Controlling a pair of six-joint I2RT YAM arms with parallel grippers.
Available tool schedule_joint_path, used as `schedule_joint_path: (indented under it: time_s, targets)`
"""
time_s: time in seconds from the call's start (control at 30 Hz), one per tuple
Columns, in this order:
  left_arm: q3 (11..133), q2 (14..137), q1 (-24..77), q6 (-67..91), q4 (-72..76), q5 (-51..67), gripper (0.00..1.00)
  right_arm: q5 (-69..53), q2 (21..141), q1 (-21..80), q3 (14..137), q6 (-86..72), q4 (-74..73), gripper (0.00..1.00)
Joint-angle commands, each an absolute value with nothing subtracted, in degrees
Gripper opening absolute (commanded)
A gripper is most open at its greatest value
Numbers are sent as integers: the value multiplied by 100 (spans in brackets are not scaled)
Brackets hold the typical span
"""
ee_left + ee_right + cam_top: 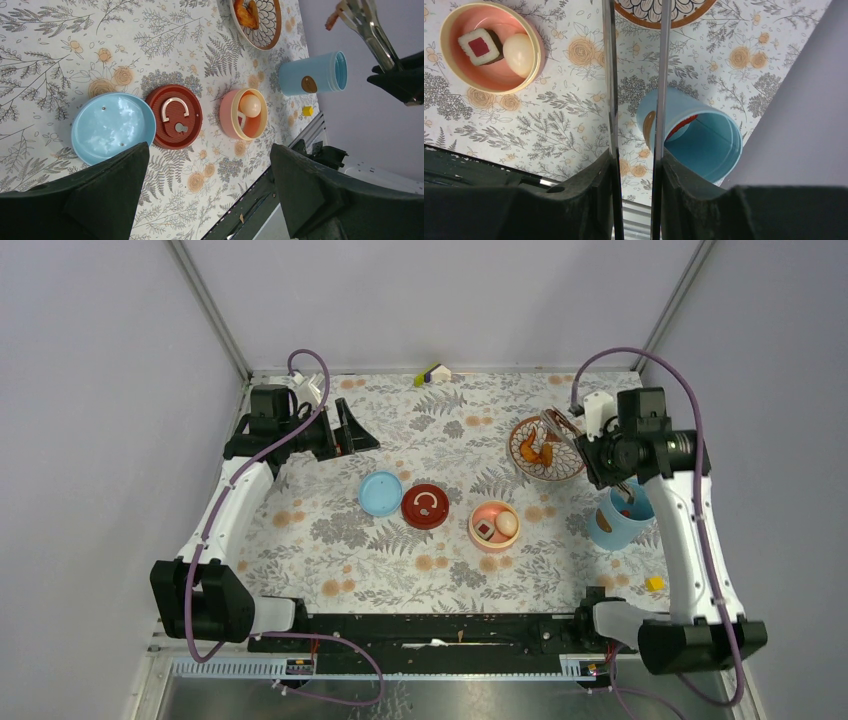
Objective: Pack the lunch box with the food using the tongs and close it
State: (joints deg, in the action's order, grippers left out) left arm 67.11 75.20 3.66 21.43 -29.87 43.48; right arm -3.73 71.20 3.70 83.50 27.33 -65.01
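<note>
Lunch box lies in parts, one of each.
- Pink bowl (494,524): centre-right of the top view.
- Light-blue shell (618,517): upright at the right edge, with a brown strap.
- Light-blue disc (381,493): centre, with a red lid (425,506) just beside it on the right.

Bowl holds two pieces side by side: one white egg (518,54) and one roll slice (480,46).

Patterned dish (546,448), upper right, holds orange pieces; count unclear.

One pair of silvery tongs (610,75), tips above the dish in the top view. Right gripper (636,165) is clenched on both tong arms. Left gripper (209,149), upper left in the top view, is spread wide and grasps nothing.

One yellow cube (655,583), lower right.
</note>
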Motion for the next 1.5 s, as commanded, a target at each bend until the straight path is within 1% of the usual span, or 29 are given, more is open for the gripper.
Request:
schedule_joint_path:
  time_s: [0.0,0.13,0.27,0.4,0.63,1.0,1.17,1.37,1.47]
  targets:
    - [6867,7342,334,2170,-2748,4431,99,-102,6241,289,7906,2597,-6289,24]
    - [6811,7312,334,2223,-2673,4471,99,-219,5532,39,7450,2635,-6417,25]
    - [6833,7308,333,2232,-2681,4516,99,-213,4915,-433,7104,2639,-6517,25]
    - [6821,7295,334,2219,-2681,4521,99,-307,4421,-851,6934,2631,-6632,25]
    - [6852,7342,330,2212,-2707,4644,99,-40,3685,-1457,6687,2723,-6814,25]
    - [6842,7316,330,2247,-2698,4765,99,723,3274,-2009,5997,2802,-6981,27]
    - [6849,7338,334,2215,-2698,4804,99,577,3199,-2141,5735,2742,-6962,28]
    - [6839,7458,334,2248,-2698,4878,99,612,3199,-2177,5627,2706,-6950,35]
    - [6856,7501,334,2250,-2694,4899,99,574,3199,-2195,5610,2699,-6966,36]
